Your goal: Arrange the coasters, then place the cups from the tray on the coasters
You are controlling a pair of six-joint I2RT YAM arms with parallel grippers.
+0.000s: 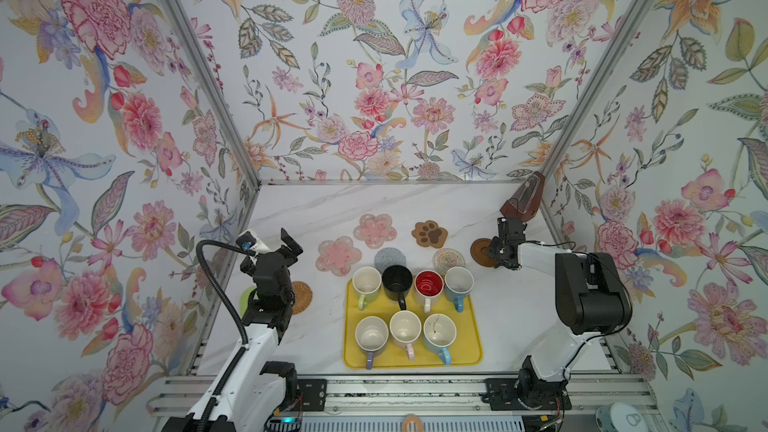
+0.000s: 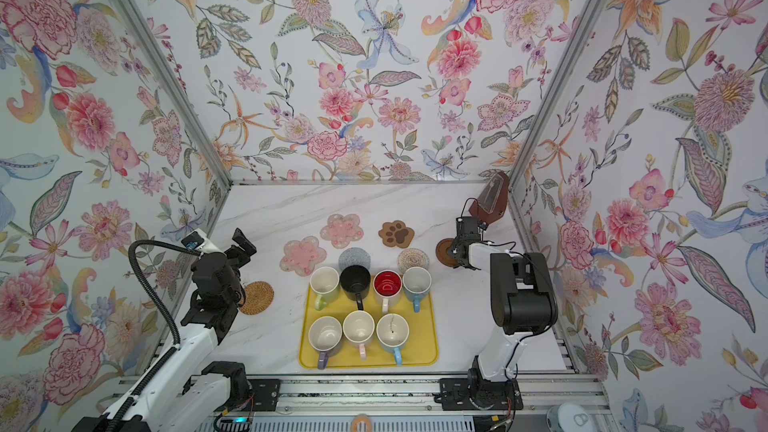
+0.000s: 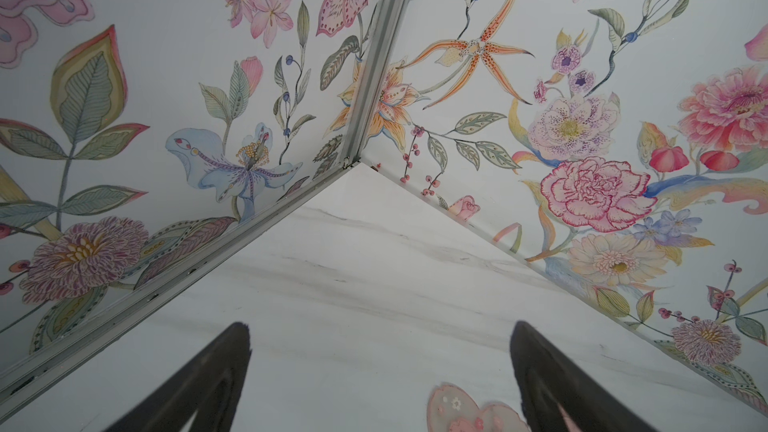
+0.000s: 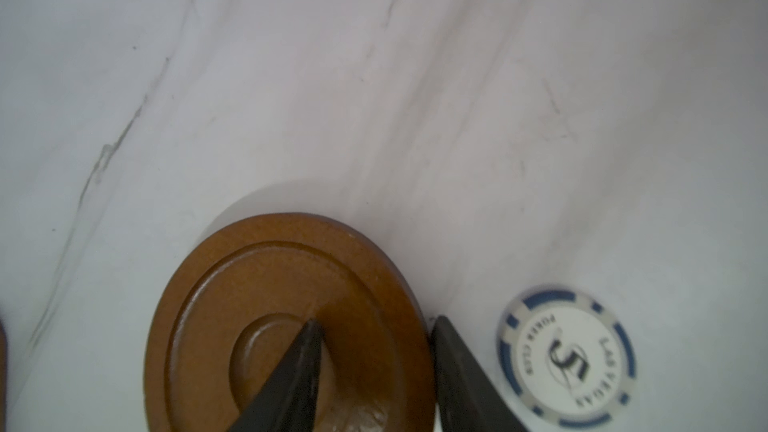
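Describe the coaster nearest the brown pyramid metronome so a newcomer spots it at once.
From the yellow rectangular tray, look beyond its far right corner toward the brown pyramid metronome at the right wall. Between them lies the dark brown round wooden coaster, under the right gripper. Unlike the beige woven coaster beside it, it is smooth wood with a raised rim and central dip.
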